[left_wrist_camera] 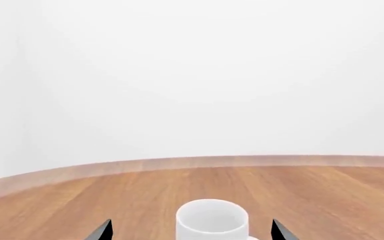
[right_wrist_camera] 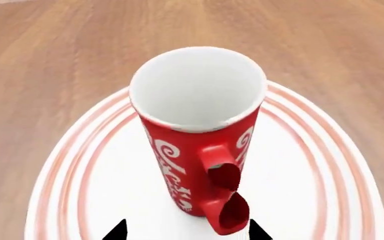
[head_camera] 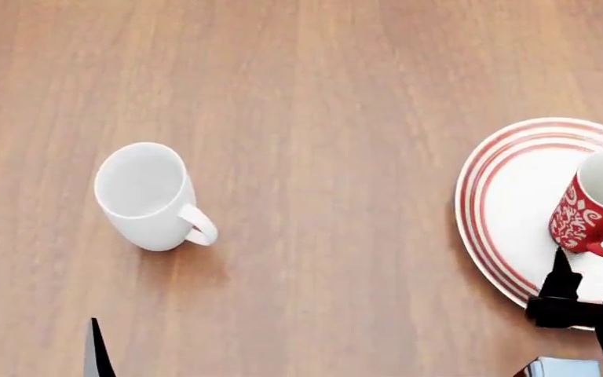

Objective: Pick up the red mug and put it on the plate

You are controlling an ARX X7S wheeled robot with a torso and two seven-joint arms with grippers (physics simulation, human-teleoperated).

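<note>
The red mug (head_camera: 593,206) with white swirls stands upright on the plate (head_camera: 511,196), white with red rings, at the right edge of the head view. It also shows in the right wrist view (right_wrist_camera: 195,130) on the plate (right_wrist_camera: 312,190), handle toward the camera. My right gripper (head_camera: 593,273) is open just behind the mug's handle; its fingertips (right_wrist_camera: 118,231) stand apart on either side of the handle without gripping it. My left gripper (head_camera: 34,345) is open and empty at the lower left, near the plain white mug.
A plain white mug (head_camera: 147,196) stands on the wooden table (head_camera: 323,118) at the left; it also shows in the left wrist view (left_wrist_camera: 212,220) between the open fingertips. A white wall rises beyond the table's far edge (left_wrist_camera: 192,162).
</note>
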